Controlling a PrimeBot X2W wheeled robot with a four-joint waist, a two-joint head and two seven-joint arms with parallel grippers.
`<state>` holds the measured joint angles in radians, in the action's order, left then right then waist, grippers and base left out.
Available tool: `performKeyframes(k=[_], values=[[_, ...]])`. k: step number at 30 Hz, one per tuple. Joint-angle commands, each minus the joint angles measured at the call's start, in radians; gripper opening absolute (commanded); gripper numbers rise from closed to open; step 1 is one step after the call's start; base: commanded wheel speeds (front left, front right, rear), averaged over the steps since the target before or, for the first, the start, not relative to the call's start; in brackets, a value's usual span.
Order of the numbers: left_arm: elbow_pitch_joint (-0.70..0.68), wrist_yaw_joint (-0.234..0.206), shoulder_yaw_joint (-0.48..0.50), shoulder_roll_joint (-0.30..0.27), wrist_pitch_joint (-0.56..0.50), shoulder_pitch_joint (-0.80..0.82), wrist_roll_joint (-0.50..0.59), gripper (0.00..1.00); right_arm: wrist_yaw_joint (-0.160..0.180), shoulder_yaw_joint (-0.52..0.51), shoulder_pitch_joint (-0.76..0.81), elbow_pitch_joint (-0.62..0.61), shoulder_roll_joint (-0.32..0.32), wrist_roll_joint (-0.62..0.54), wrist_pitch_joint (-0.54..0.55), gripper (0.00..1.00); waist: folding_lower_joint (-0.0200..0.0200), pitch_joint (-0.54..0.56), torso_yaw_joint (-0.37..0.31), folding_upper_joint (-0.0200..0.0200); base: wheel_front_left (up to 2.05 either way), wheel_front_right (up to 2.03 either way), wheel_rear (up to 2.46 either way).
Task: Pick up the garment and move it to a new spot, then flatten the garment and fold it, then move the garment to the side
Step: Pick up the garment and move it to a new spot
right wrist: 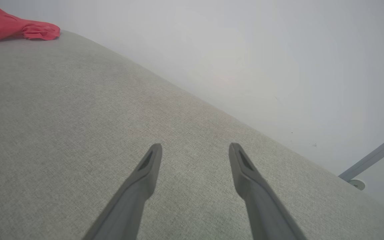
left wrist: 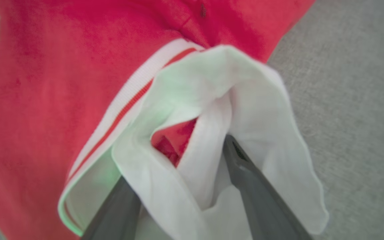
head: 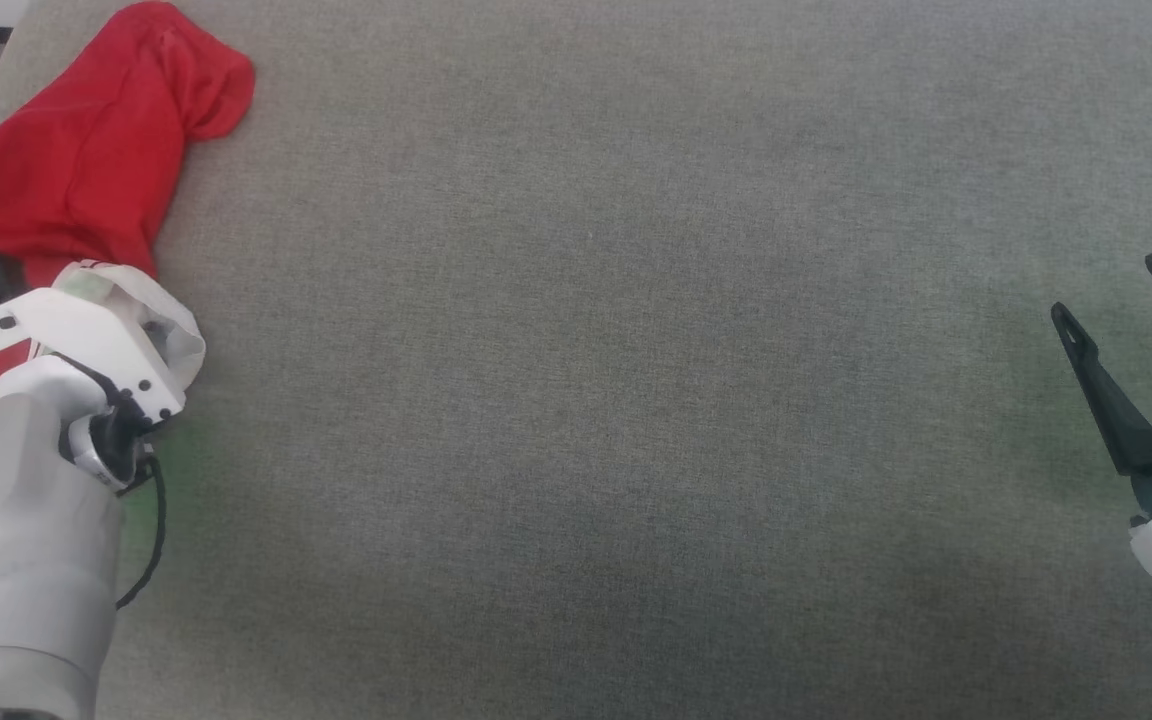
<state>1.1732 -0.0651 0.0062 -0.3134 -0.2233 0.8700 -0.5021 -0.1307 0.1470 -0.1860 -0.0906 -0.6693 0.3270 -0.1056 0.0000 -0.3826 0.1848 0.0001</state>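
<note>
Garment [head: 66,170] is seen crumpled at the far left of the grey surface [head: 636,400], cut off by the frame edge. The left gripper [left wrist: 178,160] is spread wide, its fingertips buried in white folds; no pinch can be made out. The right gripper [right wrist: 195,146] is held wide and empty, well apart.

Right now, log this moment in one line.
bright red thin jersey: bunched, grey fabric surface | left gripper: jaws open among white folds | right gripper: jaws open, empty
</note>
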Motion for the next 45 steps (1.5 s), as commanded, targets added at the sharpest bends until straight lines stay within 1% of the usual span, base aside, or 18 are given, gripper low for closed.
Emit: performKeyframes(k=[1,2,3,6,10,16,17,24,31,37,38,41,45], values=[[0.034,0.013,-0.006,0.03,-0.022,-0.022,-0.011,0.52,0.0,-0.004,-0.004,-0.003,0.0,0.006,0.0,1.0,0.0,0.001,0.0,-0.0001,0.0,0.0,0.0],[0.038,0.015,-0.001,0.021,-0.005,-0.015,-0.016,0.0,0.0,-0.004,-0.005,-0.001,0.002,0.005,0.0,1.0,0.0,0.002,0.0,-0.0001,0.0,0.0,0.0],[0.04,0.014,0.007,0.009,0.015,-0.006,-0.021,0.0,0.0,-0.006,-0.006,0.004,0.006,0.005,-0.003,1.0,0.0,0.006,0.0,-0.0001,0.0,0.0,0.0],[0.039,0.034,0.005,-0.024,0.063,0.033,-0.015,0.0,0.0,-0.006,-0.006,0.016,0.018,0.001,-0.012,1.0,0.0,0.024,0.0,-0.0001,0.0,0.0,0.0],[0.028,0.059,-0.005,-0.086,0.139,0.072,0.003,0.0,0.0,-0.007,-0.007,0.035,0.044,-0.01,-0.023,1.0,0.0,0.062,0.0,-0.0001,0.0,0.0,0.0],[-0.005,0.086,-0.049,-0.144,0.21,0.137,0.052,0.0,0.0,-0.012,0.008,0.075,0.094,-0.029,-0.04,1.0,0.0,0.135,0.008,-0.0001,0.0,0.0,0.0],[-0.021,0.094,-0.064,-0.161,0.231,0.159,0.066,0.0,0.0,-0.017,0.012,0.086,0.111,-0.035,-0.046,1.0,0.0,0.157,0.011,-0.0001,0.0,0.0,0.0],[-0.092,0.118,-0.125,-0.202,0.25,0.244,0.123,0.0,0.0,-0.031,0.027,0.119,0.171,-0.065,-0.064,1.0,0.0,0.232,0.02,-0.0001,0.0,0.0,0.0],[-0.212,0.136,-0.187,-0.213,0.199,0.291,0.164,0.0,0.0,-0.04,0.034,0.144,0.227,-0.096,-0.075,1.0,0.0,0.306,0.011,-0.0001,0.0,0.0,0.0],[-0.396,0.125,-0.213,-0.202,0.096,0.245,0.159,0.0,0.0,-0.06,0.032,0.154,0.25,-0.113,-0.082,1.0,0.0,0.35,-0.009,-0.0001,0.0,0.0,0.0],[-0.396,0.125,-0.213,-0.202,0.096,0.245,0.159,0.0,0.0,-0.06,0.032,0.154,0.25,-0.113,-0.082,1.0,0.0,0.35,-0.009,-0.0001,0.0,0.0,0.0],[-0.523,0.12,-0.224,-0.202,0.026,0.2,0.152,0.0,0.0,-0.076,0.036,0.151,0.258,-0.124,-0.078,1.0,0.0,0.364,-0.027,-0.0001,0.0,0.0,0.0],[-0.723,0.094,-0.229,-0.196,-0.08,0.113,0.123,0.0,0.0,-0.101,0.037,0.149,0.268,-0.135,-0.075,1.0,0.0,0.378,-0.062,-0.0001,0.0,0.0,0.0]])
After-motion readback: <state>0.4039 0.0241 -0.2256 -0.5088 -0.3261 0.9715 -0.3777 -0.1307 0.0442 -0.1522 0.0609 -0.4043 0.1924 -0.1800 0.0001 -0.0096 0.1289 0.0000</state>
